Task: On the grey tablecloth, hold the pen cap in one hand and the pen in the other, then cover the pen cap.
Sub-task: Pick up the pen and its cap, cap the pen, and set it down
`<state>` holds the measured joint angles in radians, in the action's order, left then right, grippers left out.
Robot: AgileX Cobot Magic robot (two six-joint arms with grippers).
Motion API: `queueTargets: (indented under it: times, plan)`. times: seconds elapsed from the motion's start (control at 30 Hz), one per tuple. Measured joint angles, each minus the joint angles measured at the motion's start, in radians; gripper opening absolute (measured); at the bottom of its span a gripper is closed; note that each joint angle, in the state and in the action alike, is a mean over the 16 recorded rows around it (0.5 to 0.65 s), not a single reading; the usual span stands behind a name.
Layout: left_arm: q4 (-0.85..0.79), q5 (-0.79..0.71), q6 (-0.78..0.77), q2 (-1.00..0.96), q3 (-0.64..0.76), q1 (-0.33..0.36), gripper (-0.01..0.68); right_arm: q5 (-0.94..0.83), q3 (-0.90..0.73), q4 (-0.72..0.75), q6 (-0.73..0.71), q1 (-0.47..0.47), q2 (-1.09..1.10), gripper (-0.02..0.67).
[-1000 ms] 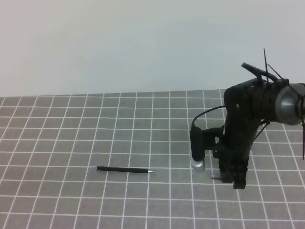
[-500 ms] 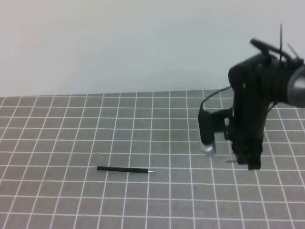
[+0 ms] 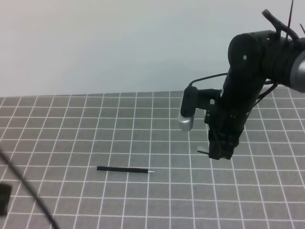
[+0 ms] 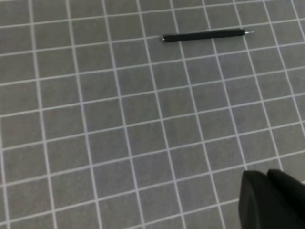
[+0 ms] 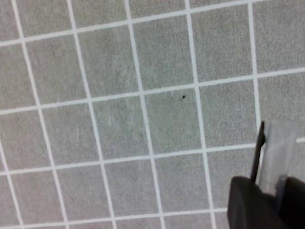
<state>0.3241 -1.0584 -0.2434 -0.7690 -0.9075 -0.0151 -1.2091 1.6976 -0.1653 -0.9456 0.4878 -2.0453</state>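
The pen (image 3: 125, 170) lies flat on the grey tablecloth (image 3: 71, 124), tip pointing right; in the left wrist view the pen (image 4: 202, 35) is near the top edge. My right gripper (image 3: 220, 153) hangs above the cloth, right of the pen, shut on the pen cap (image 3: 203, 151), which sticks out to the left. The right wrist view shows the clear pen cap (image 5: 276, 152) pinched between the fingertips of the right gripper (image 5: 267, 200). My left gripper (image 4: 269, 195) is shut and empty, well away from the pen. A dark part of the left arm (image 3: 3, 198) shows at the lower left edge.
A dark cable (image 3: 28, 193) from the left arm crosses the lower left corner of the high view. A pale wall (image 3: 119, 43) stands behind the far edge of the cloth. A tiny dark speck (image 5: 183, 98) sits on the cloth below the right gripper.
The right arm has risen and swung left, lifting the pen cap off the cloth. A part of the left arm and its cable have come into the lower left corner. The pen has not moved.
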Motion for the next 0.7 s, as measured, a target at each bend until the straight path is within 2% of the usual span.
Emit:
queueTargets:
  times: [0.13, 0.5, 0.6, 0.7]
  plan:
    - [0.043, -0.027, -0.095, -0.17, -0.106, 0.0, 0.001, -0.001, 0.001, -0.009, 0.002, 0.0, 0.0, 0.094]
    - [0.091, 0.028, -0.332, -0.576, -0.379, -0.001, 0.008, -0.001, 0.001, 0.011, 0.004, -0.001, 0.0, 0.093]
    - [0.099, 0.032, -0.394, -0.661, -0.437, -0.007, 0.033, -0.001, 0.001, 0.021, 0.01, -0.001, 0.0, 0.093]
    - [0.105, 0.03, -0.478, -0.727, -0.481, -0.022, 0.087, -0.001, 0.001, 0.032, 0.024, -0.002, 0.0, 0.093]
